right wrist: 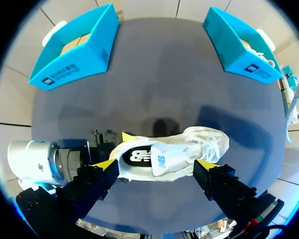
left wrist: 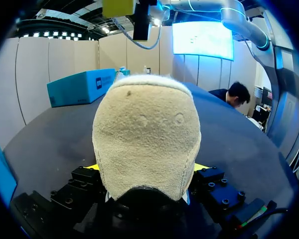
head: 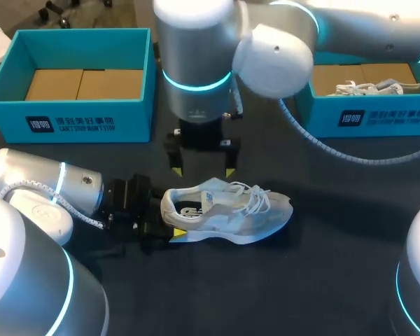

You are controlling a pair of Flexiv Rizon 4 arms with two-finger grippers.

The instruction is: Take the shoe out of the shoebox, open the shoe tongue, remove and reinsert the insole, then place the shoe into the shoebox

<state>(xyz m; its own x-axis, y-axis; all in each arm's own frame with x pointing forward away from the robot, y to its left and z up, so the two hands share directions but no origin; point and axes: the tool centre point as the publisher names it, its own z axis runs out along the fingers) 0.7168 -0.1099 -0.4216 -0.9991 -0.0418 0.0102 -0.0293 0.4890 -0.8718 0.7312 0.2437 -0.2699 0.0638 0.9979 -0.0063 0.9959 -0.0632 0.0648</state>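
White shoe (head: 227,210) sits on the dark surface (head: 322,266), well apart from the far-left shoebox (head: 70,115), its heel clamped by the left end effector (head: 171,222). Above the collar hangs the right end effector (head: 203,171), fingers spread. The sound move now: hold the heel pinned while the right lowers squarely to pinch the tongue, clear of the laces.

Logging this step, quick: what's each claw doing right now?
Left claw: closed on the shoe, at its heel.
Right claw: open, holding nothing, above the shoe.
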